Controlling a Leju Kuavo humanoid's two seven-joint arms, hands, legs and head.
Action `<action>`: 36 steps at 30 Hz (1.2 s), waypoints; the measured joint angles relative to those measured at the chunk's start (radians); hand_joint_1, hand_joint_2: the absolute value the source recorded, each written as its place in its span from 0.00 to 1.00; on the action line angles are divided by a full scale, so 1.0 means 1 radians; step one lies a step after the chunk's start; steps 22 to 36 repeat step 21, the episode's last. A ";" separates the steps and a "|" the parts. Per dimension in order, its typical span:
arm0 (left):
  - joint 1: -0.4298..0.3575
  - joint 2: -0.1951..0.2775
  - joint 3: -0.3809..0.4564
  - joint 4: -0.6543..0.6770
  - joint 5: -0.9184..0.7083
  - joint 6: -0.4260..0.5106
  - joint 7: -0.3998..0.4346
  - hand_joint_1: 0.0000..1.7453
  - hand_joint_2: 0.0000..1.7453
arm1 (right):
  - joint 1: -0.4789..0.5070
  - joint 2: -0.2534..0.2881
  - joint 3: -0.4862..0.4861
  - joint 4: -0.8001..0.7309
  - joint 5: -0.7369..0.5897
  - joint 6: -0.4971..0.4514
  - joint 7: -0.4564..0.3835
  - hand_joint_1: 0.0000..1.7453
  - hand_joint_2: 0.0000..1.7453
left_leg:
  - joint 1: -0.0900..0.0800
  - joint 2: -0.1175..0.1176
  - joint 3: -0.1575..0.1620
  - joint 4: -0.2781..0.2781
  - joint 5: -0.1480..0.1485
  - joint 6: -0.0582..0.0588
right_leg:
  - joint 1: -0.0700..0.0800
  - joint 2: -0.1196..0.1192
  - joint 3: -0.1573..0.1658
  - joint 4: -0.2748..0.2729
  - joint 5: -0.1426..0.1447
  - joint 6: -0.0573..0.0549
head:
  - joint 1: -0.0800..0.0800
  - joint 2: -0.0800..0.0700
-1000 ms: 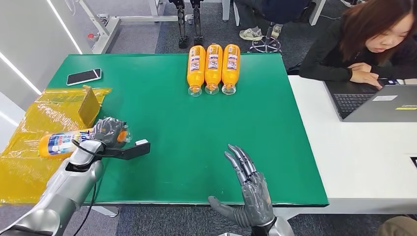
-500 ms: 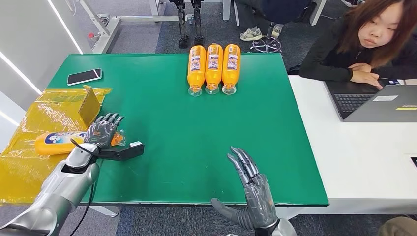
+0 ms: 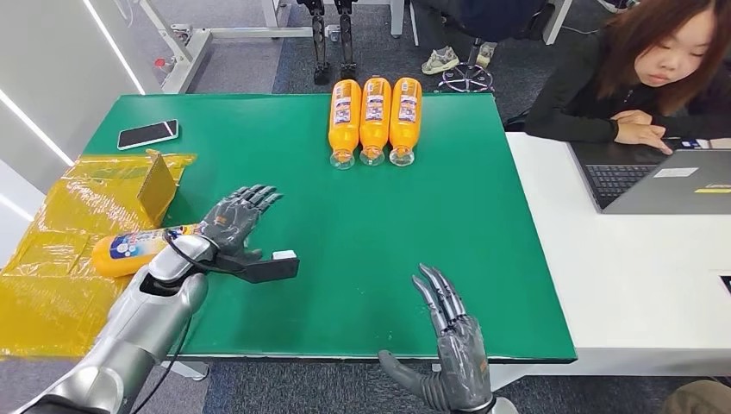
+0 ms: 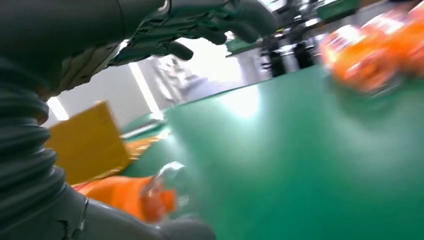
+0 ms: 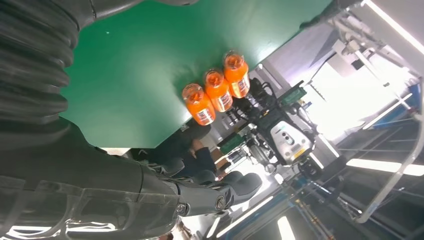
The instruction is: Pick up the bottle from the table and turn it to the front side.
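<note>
The left hand hovers with fingers spread wide and empty, the bottle lying on its side just behind them on the bench, label up, right hand open too.

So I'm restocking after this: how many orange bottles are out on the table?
4. Three lie side by side at the far edge of the green table: one, one, one. The fourth lies on the yellow plastic sheet beside the left robot hand.

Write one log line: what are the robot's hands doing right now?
left hand: open, beside bottle | right hand: open, idle | bottle: lying on yellow sheet
</note>
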 joint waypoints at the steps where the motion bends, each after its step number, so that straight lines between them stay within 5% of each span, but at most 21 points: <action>1: 0.003 0.001 -0.017 -0.033 0.050 -0.023 -0.043 0.00 1.00 | 0.004 0.000 0.000 0.000 0.003 -0.007 0.005 0.00 1.00 | 0.000 0.000 0.000 0.000 0.000 0.000 | 0.000 0.000 0.000 0.000 0.000 0.000 | 0.000 0.000; 6: 0.010 0.027 -0.115 -0.216 0.360 -0.177 -0.254 0.00 1.00 | 0.009 -0.007 0.000 -0.001 -0.025 -0.023 -0.005 0.00 1.00 | 0.000 0.000 0.000 0.000 0.000 0.000 | 0.000 0.000 0.000 0.000 0.000 0.000 | 0.000 0.000; 9: 0.019 0.040 -0.171 -0.330 0.501 -0.223 -0.311 0.00 1.00 | 0.007 -0.014 -0.005 -0.006 -0.054 -0.009 -0.038 0.00 1.00 | 0.000 0.000 0.000 0.000 0.000 0.000 | 0.000 0.000 0.000 0.000 0.000 0.000 | 0.000 0.000; 14: 0.087 0.032 -0.207 -0.513 0.674 -0.195 -0.351 0.00 1.00 | -0.008 -0.016 -0.033 -0.027 -0.084 0.041 -0.092 0.00 1.00 | 0.000 0.000 0.000 0.000 0.000 0.000 | 0.000 0.000 0.000 0.000 0.000 0.000 | 0.000 0.000; 20: 0.217 -0.038 -0.204 -0.677 0.868 -0.131 -0.382 0.00 1.00 | -0.011 -0.015 -0.079 -0.065 -0.118 0.054 -0.132 0.00 1.00 | 0.000 0.000 0.000 0.000 -0.001 0.000 | 0.000 0.000 0.001 0.000 0.000 0.000 | 0.000 0.000; 36: 0.228 -0.045 -0.203 -0.689 0.889 -0.127 -0.385 0.00 1.00 | -0.011 -0.015 -0.083 -0.068 -0.121 0.054 -0.135 0.00 1.00 | -0.001 0.000 0.000 0.000 -0.001 0.000 | 0.000 0.000 0.001 0.000 0.000 0.000 | 0.000 0.000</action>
